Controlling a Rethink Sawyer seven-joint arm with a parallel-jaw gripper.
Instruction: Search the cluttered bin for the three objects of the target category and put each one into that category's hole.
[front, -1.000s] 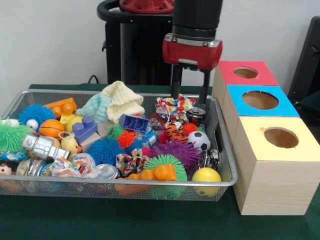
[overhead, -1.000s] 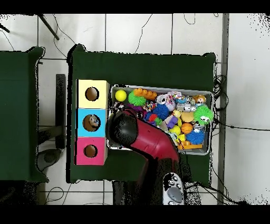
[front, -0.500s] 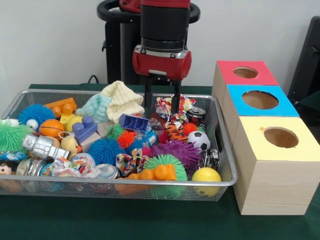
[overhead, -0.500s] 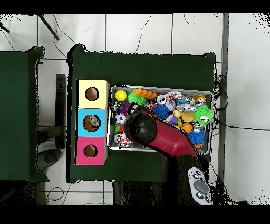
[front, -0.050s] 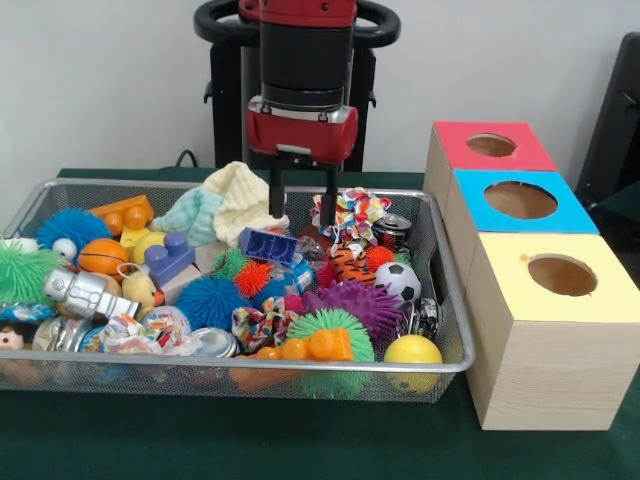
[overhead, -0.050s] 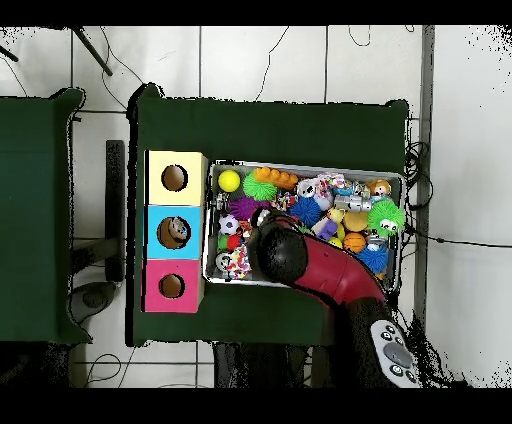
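Red and black arm hangs over a wire bin crammed with toys, its tool empty, prongs apart, above a blue block. Three boxes with holes stand just beside the bin

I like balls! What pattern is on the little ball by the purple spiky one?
Black-and-white soccer ball, front view.
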